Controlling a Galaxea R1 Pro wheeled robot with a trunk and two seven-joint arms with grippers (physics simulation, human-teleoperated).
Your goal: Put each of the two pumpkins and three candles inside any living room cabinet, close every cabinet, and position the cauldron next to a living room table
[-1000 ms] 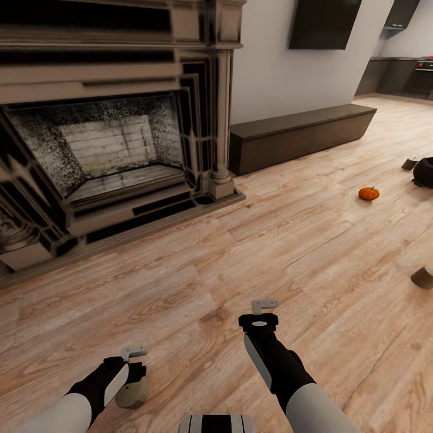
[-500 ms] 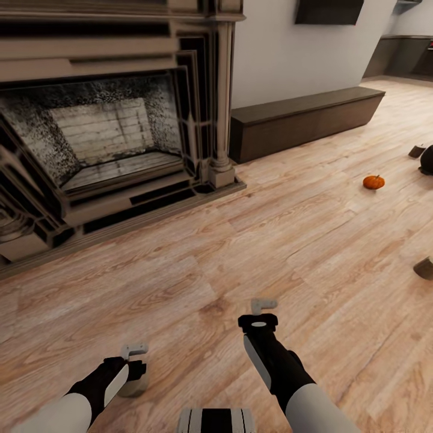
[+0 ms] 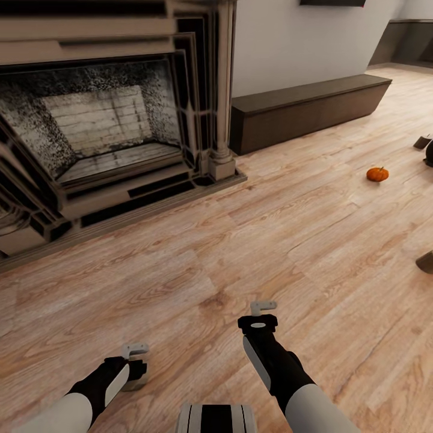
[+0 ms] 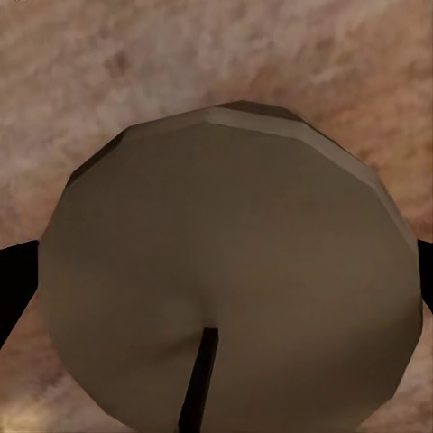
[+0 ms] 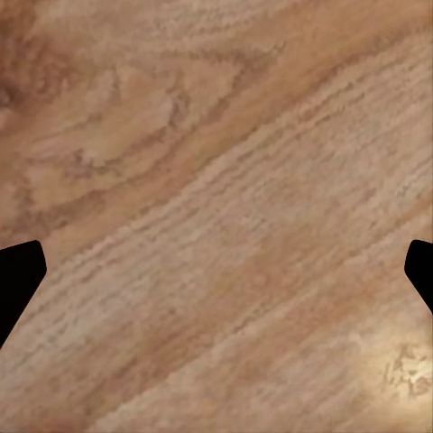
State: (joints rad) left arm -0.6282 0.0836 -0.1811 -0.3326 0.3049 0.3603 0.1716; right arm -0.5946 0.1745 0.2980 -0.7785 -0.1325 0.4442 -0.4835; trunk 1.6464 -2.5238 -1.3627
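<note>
My left gripper (image 3: 135, 356) hangs low over the plank floor, open over a candle (image 3: 138, 383). In the left wrist view that candle's pale flat top (image 4: 225, 271) with its dark wick sits between the two dark fingers. To its right my right gripper (image 3: 263, 308) is open, with bare floor between its fingers. An orange pumpkin (image 3: 377, 174) lies on the floor at the right. The black cauldron (image 3: 429, 154) is cut by the right edge, with a candle (image 3: 422, 142) beside it. Another candle (image 3: 426, 262) lies nearer. The long dark cabinet (image 3: 307, 107) stands shut along the wall.
A big brick fireplace (image 3: 108, 126) with a raised hearth fills the left and back. The bottom edge of a black TV (image 3: 332, 2) hangs above the cabinet. Open wood floor (image 3: 288, 240) stretches between me and the pumpkin.
The whole head view has shifted: fireplace, cabinet and pumpkin have slid up as the camera moved. Both arms keep their pose, and the candle stays under my left gripper.
</note>
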